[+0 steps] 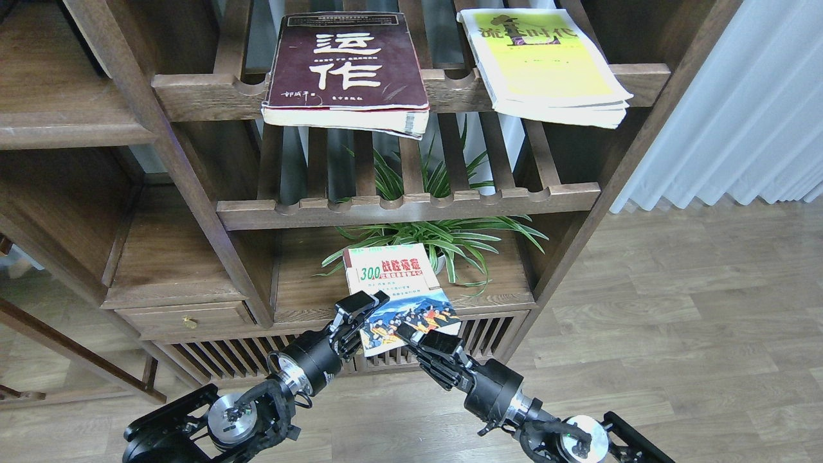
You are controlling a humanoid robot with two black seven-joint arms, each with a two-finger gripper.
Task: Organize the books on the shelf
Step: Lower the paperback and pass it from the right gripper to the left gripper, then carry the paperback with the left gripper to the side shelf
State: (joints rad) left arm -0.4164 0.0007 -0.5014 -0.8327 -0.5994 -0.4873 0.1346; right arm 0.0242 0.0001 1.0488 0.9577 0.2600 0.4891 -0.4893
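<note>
Only the left [361, 307] tool seemingly clamps the "300" book [398, 292].

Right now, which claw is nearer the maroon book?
Left. The left claw is at the "300" book's left edge, almost straight below the maroon book. The right claw sits lower, at that book's bottom edge. Both are far below the maroon book.

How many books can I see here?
3: a maroon book and a yellow-green book on the top slatted rack, and a small book low down between both grippers. Others may be hidden.
</note>
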